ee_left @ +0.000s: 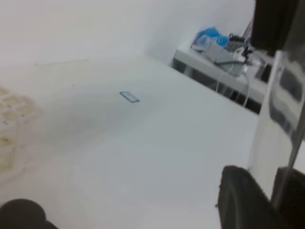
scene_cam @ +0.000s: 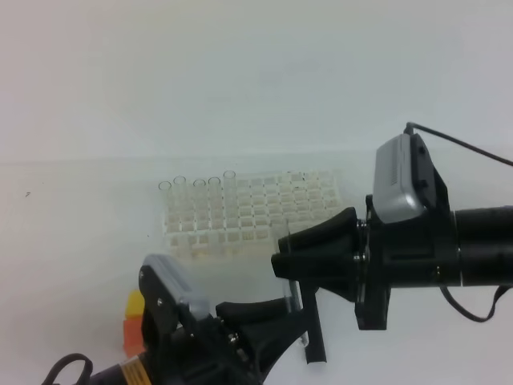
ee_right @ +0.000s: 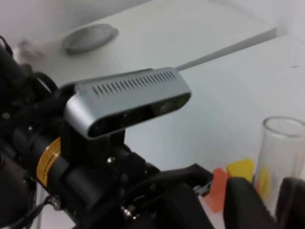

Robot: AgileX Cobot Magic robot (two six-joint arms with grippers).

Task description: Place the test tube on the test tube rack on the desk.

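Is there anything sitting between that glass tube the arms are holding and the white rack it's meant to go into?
Nothing visible does. The test tube hangs at the grippers just in front of the test tube rack, with only bare desk between them.

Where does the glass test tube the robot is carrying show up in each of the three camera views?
Exterior high: the test tube stands upright at lower centre, between the two arms, below the rack.
Left wrist: at the right edge, a clear upright tube rising above the dark fingers.
Right wrist: at the lower right, its open mouth up.
Shared landmark: the yellow and orange blocks, also behind the tube in the right wrist view.
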